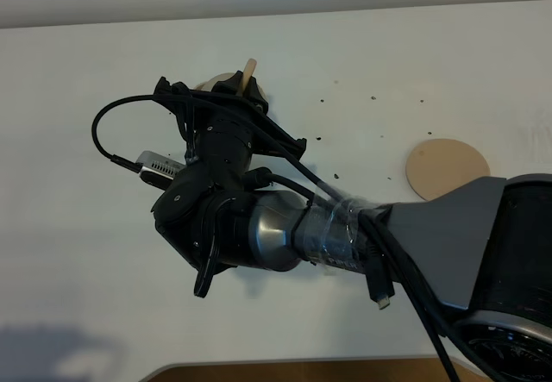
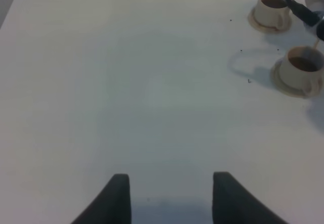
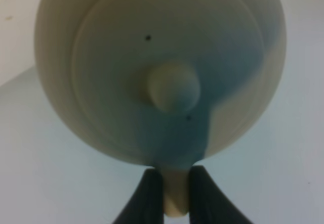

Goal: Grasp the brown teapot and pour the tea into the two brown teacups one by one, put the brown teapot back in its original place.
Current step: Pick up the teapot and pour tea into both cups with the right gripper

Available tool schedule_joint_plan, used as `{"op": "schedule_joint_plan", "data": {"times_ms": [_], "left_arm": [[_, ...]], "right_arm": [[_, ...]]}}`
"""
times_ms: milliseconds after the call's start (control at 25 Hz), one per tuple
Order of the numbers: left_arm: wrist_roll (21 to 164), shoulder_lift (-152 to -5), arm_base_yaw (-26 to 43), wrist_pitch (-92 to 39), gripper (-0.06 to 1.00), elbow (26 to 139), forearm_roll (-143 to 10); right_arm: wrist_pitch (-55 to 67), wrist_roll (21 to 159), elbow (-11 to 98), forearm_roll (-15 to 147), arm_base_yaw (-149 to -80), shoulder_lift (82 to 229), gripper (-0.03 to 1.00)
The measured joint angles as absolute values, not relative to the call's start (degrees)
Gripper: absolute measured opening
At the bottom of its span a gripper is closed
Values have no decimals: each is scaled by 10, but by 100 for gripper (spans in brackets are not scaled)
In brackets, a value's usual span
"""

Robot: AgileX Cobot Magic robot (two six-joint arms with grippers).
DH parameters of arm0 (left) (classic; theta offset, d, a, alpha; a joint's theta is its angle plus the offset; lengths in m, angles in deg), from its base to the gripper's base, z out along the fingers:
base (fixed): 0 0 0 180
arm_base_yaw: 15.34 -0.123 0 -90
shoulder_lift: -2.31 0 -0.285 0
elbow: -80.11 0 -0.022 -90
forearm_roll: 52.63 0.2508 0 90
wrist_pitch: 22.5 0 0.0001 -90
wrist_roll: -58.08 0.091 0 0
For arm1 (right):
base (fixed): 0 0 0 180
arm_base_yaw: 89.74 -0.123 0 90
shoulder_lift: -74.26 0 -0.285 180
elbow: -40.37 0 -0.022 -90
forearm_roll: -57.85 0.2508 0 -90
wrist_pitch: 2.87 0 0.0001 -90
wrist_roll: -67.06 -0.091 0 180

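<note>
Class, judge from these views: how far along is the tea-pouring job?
Seemingly done: both cups show dark tea inside. In hand: the right gripper is shut on the handle of the teapot, holding it away from the coaster; whether pouring has ended is unclear. Left: the coaster lies bare, awaiting the teapot.

The teapot [image 3: 162, 57] is pale beige with two tiny dark specks on its lid, one teacup [image 2: 271, 11] and the other teacup [image 2: 302, 71] are pale beige around dark brown tea, the round coaster [image 1: 447, 168] is tan, the fingers [image 3: 147, 198] are black, and the white worktop [image 1: 388, 54] carries scattered dark specks.
</note>
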State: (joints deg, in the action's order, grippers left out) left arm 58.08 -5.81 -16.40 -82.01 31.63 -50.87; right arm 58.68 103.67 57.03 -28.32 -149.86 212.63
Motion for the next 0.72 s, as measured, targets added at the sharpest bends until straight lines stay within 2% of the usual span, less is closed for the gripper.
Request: {"op": "schedule_joint_plan", "data": {"times_ms": [720], "left_arm": [[581,-58,-164,-820,39,316,-509]], "right_arm": [[577,1055,570,-288,-1499,2126,12]]}}
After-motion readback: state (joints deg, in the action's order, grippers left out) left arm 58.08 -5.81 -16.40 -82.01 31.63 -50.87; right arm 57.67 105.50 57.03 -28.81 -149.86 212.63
